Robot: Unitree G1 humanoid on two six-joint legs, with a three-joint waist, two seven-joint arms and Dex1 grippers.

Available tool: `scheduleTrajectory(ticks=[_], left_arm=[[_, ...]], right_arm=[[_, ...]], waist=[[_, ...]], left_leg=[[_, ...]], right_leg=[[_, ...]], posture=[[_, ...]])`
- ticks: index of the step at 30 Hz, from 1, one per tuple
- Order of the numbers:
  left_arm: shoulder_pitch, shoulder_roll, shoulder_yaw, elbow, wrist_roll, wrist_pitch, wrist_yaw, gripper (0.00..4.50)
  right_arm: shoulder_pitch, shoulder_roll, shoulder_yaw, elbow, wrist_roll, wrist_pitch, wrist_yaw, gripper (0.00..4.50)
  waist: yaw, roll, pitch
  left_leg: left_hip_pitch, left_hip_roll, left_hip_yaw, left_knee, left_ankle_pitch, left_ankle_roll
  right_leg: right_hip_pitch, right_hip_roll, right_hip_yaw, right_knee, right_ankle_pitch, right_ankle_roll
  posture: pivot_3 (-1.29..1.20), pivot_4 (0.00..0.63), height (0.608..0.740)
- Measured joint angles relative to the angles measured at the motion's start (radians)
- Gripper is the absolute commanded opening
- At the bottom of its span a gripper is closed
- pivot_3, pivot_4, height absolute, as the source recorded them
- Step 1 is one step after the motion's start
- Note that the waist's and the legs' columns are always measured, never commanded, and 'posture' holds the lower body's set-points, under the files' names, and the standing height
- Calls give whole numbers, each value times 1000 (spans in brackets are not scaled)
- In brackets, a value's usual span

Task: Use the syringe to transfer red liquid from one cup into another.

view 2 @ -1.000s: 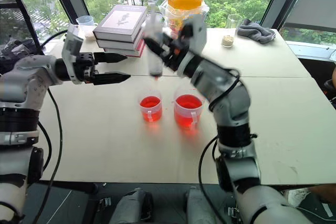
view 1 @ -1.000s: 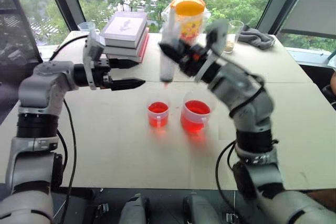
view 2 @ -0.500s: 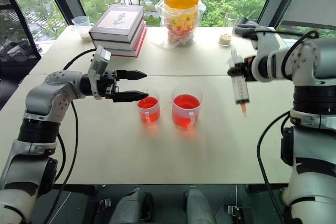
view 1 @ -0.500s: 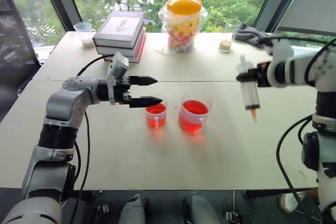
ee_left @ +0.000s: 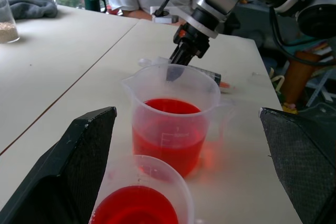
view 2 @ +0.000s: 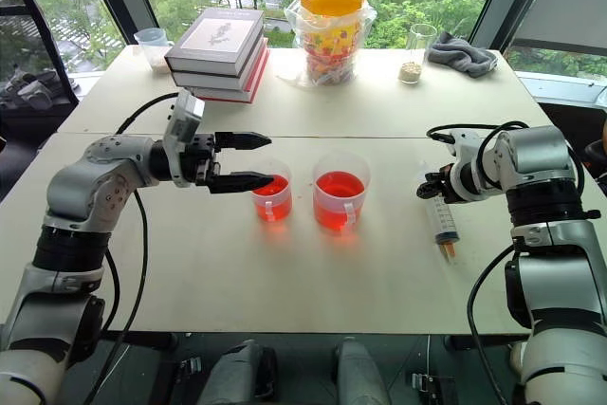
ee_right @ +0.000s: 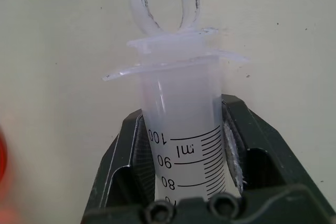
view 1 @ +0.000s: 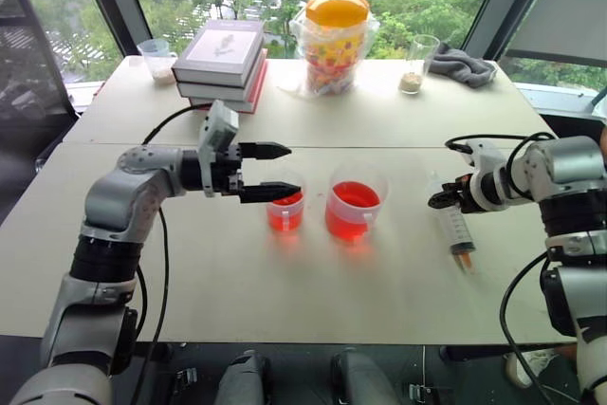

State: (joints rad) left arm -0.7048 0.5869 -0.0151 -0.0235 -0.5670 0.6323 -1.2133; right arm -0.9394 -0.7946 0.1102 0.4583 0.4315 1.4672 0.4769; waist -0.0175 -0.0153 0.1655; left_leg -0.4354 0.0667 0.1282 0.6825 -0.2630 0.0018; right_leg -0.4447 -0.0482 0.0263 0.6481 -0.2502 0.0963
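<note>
Setting-down step, by my read. My right gripper [view 2: 429, 188] has the clear plastic syringe with orange tip [view 2: 444, 224] lying on the cream table [view 2: 285, 282] near its right edge; fingers flank the barrel, but I cannot tell whether they grip. Left gripper [view 1: 270, 171] hangs wide open at the narrower clear cup of red liquid [view 1: 285, 207], beside the wider one [view 1: 354, 207]. Next: loosen fully, lift clear.
</note>
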Motion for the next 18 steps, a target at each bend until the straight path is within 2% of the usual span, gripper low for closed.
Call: scheduleTrajectory(ticks=[2,3,9,13,18], left_arm=[[4,4,0,-3,-12,14,4,4500],[5,4,0,-6,-13,18,7,4500],[9,38,0,-20,-28,36,10,4500],[18,51,3,-22,-36,39,6,4500],[23,63,4,-30,-54,52,11,4500]], right_arm=[[1,-1,-9,-13,1,9,13,4268],[6,-9,-13,-43,3,12,21,4460],[98,-125,-67,-344,36,43,67,4460],[194,-203,-185,-606,126,79,135,4460],[317,-227,-413,-916,272,79,239,4460]], waist=[[0,0,0],[0,0,0],[6,0,0],[5,0,0],[3,0,0]], left_leg=[[0,0,0,0,0,0],[0,0,0,0,0,0],[0,0,-1,0,0,0],[0,0,-1,0,0,0],[0,0,-1,0,0,0]], right_leg=[[0,0,0,0,0,0],[0,0,0,0,0,0],[0,0,-1,0,0,0],[0,0,-1,-1,0,0],[0,0,-1,-1,0,0]], posture=[[0,150,740],[0,150,740],[0,150,740],[0,150,740],[0,150,740]])
